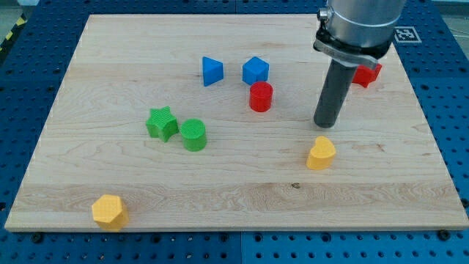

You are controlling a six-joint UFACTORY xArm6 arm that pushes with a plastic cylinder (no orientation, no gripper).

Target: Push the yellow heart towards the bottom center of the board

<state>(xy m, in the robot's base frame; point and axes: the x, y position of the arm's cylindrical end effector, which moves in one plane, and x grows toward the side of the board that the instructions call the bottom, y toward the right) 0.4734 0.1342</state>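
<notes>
Pale wooden board (242,191) on blue pegboard bench. My tip (324,125), bare rod grasping nothing, stands just beyond yellow heart (321,153), right of centre. Risk: off-centre push could spin heart rightward, away from near-centre target. Yellow hexagon (109,210) sits near-left, uninvolved.

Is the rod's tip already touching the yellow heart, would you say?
No, my tip stands just above the yellow heart in the view, with bare wood between them.
</notes>
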